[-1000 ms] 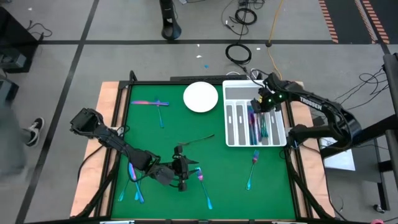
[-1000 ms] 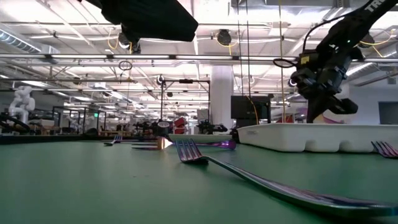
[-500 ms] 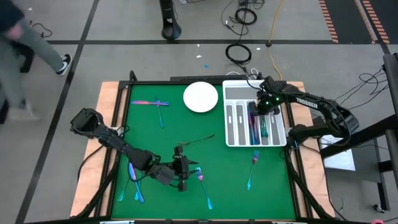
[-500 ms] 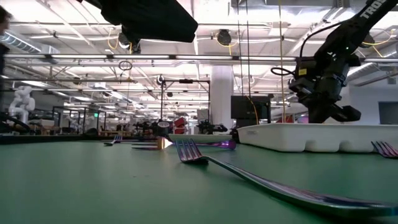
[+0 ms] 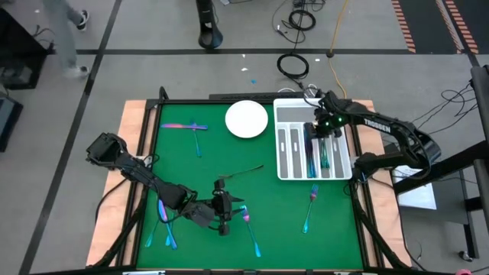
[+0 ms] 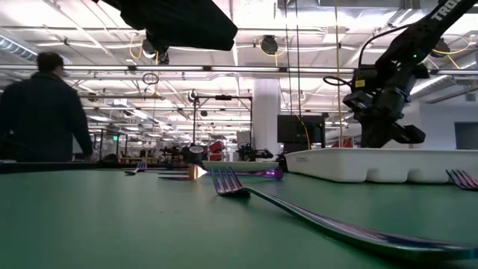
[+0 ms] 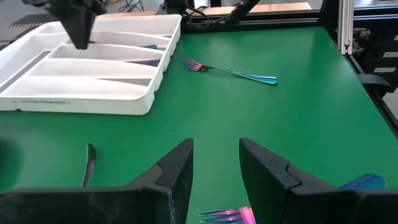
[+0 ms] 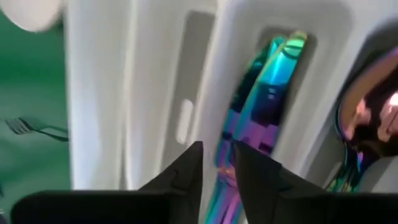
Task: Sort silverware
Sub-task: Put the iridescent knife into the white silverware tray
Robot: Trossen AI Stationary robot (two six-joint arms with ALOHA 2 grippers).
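The iridescent silverware lies scattered on the green table: a fork (image 5: 245, 171) at mid-table, a fork (image 5: 309, 206) near the tray, two pieces (image 5: 192, 127) at far left, and a knife and forks by the near edge. Several pieces (image 5: 316, 155) lie in the white slotted tray (image 5: 289, 114). My right gripper (image 5: 324, 126) hovers over the tray's slots, its fingers slightly apart above the knives (image 8: 264, 106). My left gripper (image 5: 222, 215) is raised near the near edge, open, with fork tines (image 7: 227, 216) beneath it.
A white round plate (image 5: 246, 119) sits left of the tray at the far edge. A raised black frame borders the table (image 5: 153, 164). Bare green surface lies between the left gripper and the tray. A person (image 6: 45, 112) stands in the room behind.
My right gripper has drifted slightly toward the table's left above the tray. A person has walked through the room behind the table. The left arm and the silverware on the table have stayed put.
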